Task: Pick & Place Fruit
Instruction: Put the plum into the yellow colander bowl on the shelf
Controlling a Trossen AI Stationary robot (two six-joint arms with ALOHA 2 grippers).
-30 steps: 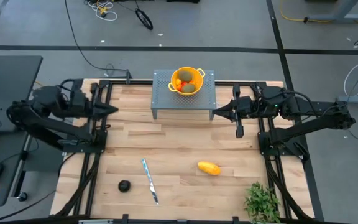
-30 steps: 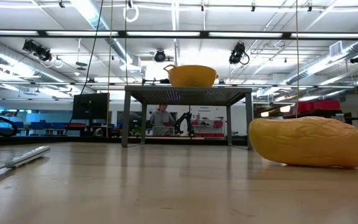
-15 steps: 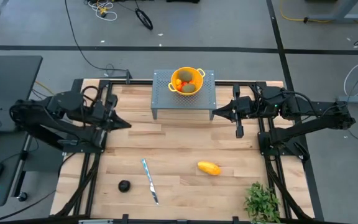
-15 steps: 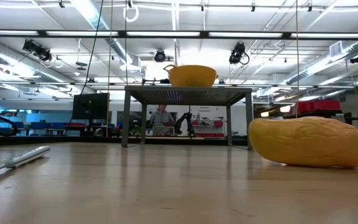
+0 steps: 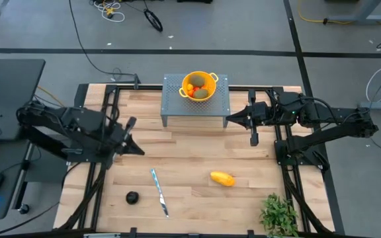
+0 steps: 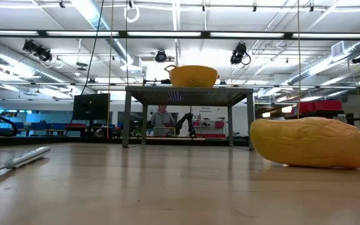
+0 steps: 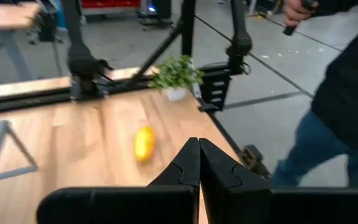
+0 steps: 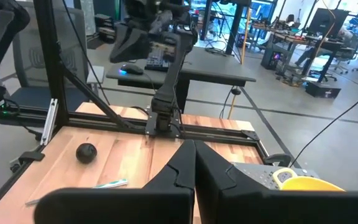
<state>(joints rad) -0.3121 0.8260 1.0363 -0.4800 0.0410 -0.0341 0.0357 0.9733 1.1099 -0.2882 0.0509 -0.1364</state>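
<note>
Yellow-orange oblong fruit [image 5: 222,178] lies on the wooden bench [image 5: 190,158] toward its front right, with the dark round fruit [image 5: 132,197] near the front left and a silver knife [image 5: 159,192] between them. Olive-green and orange-red pieces sit in the yellow colander [image 5: 199,86] on a grey stand [image 5: 170,109] at the back edge. The left gripper [image 5: 136,149] is clenched empty near the left edge; the right gripper [image 5: 231,119] is clenched empty beside the stand.
</note>
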